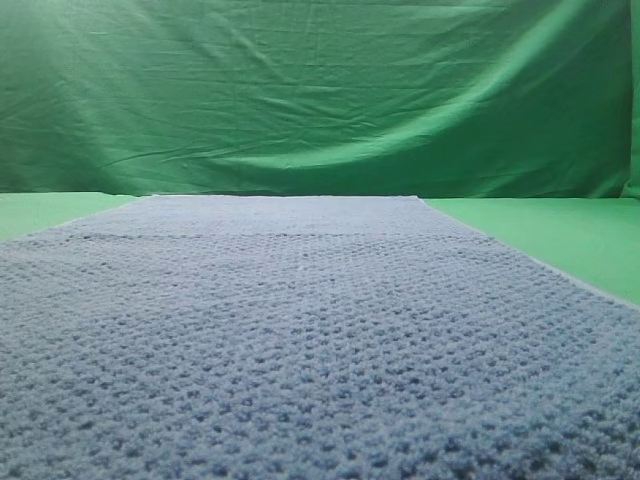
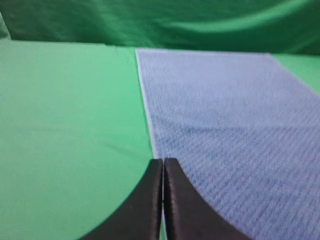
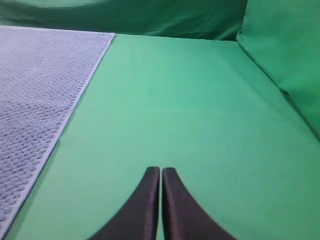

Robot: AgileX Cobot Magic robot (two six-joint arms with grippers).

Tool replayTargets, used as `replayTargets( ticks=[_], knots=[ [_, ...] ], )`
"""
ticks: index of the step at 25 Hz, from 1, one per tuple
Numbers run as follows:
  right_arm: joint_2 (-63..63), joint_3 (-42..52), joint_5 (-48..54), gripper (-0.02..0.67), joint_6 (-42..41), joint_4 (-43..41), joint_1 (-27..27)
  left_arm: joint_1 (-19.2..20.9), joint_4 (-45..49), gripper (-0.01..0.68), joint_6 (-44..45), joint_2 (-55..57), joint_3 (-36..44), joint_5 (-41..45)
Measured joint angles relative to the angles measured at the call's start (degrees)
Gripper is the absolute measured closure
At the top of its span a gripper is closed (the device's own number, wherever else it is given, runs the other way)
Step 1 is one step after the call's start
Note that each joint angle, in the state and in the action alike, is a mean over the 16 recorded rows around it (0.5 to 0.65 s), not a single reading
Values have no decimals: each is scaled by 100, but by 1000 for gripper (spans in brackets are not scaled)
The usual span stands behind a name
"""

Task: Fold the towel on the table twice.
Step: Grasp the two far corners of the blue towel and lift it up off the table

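Exterior high view: we logged the towel [image 1: 300, 340] lying flat, unfolded, on the counter [image 1: 560, 240]. Left pincer [image 2: 163, 161] pressed together over its left edge; right pincer [image 3: 160, 170] together, over bare counter. Risk, we judged: thick weave slipping or bunching. Backdrop cloth [image 1: 320, 90] behind; nothing obstructing.

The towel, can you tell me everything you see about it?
The towel is a big blue-grey rectangle with a bumpy waffle weave and a thin pale edge. It looks thick and soft. It lies spread out flat, unfolded, on the green table, with one faint crease across its far part. Neither gripper touches it.
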Motion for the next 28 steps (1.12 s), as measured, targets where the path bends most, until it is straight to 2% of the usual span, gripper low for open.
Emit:
replayTargets(
  ticks=[6,10,19,28],
  knots=[
    [0,0,-541,649,102,49,0,0,-400,673,-30,0,1,-702],
    [0,-4,-1181,649,232,202,0,0,-570,673,-71,0,-81,-813],
    [55,-543,-1598,649,491,637,0,0,-831,673,-41,326,-959,79],
    [336,-1402,-764,649,497,778,0,0,-989,673,94,984,-1949,776]
  ],
)
